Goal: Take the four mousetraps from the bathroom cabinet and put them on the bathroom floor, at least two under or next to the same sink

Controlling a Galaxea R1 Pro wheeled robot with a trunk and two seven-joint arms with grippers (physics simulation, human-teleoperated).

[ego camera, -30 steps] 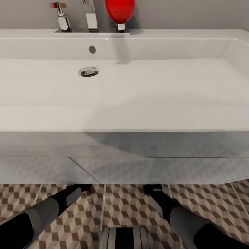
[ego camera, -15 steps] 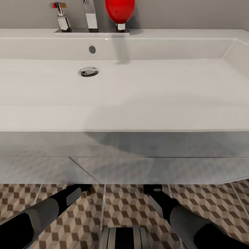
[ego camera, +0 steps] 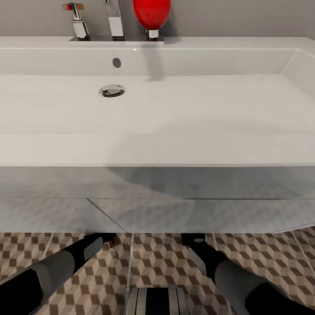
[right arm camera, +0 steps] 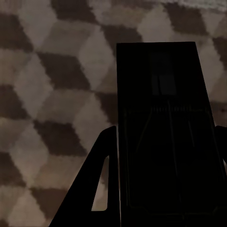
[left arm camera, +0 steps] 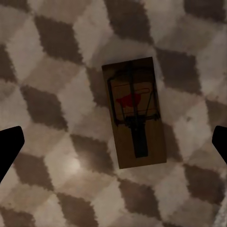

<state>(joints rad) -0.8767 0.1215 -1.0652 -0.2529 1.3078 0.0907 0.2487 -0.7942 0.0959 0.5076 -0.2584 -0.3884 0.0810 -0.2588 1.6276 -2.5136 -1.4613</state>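
The left gripper (left arm camera: 113, 144) stood wide open above a mousetrap (left arm camera: 134, 111) lying free on the bathroom floor (left arm camera: 56, 94), apparently released, while the right gripper (right arm camera: 161, 156) clamped another mousetrap (right arm camera: 163, 127), probably for placing beside the bathroom sink (ego camera: 157, 148).

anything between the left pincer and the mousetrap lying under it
Nothing visible. In the left wrist view the mousetrap lies flat on the cube-patterned bathroom floor, with the left pincer spread wide, one fingertip at each side and apart from it. Only bare tile lies between.
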